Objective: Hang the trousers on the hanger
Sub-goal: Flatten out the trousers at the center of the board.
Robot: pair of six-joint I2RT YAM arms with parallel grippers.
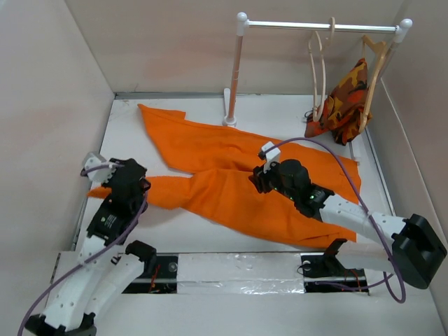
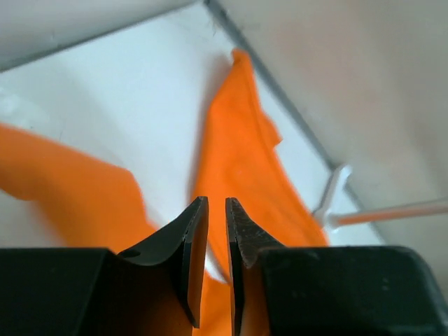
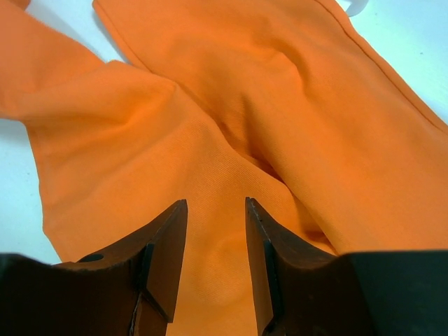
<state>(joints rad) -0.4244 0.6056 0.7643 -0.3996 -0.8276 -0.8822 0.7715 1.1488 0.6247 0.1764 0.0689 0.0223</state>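
The orange trousers (image 1: 210,150) lie spread on the white table, both legs pointing left. The pale wooden hanger (image 1: 320,70) hangs bare on the rail at the back right, far from both arms. My left gripper (image 2: 217,201) hovers at the left end of the near leg (image 2: 77,196). Its jaws stand a narrow gap apart, with table, cloth, wall and a rail post showing behind them. My right gripper (image 3: 215,203) is open and pointing mostly sideways, low over the middle of the trousers (image 3: 210,105), with a small raised fold of cloth below the gap. Neither gripper holds anything.
A white rail (image 1: 322,26) on posts stands at the back, and its left post (image 1: 236,70) rises right behind the trousers. A second hanger carries a camouflage garment (image 1: 343,98) at the rail's right end. Walls close in on the left, the back and the right.
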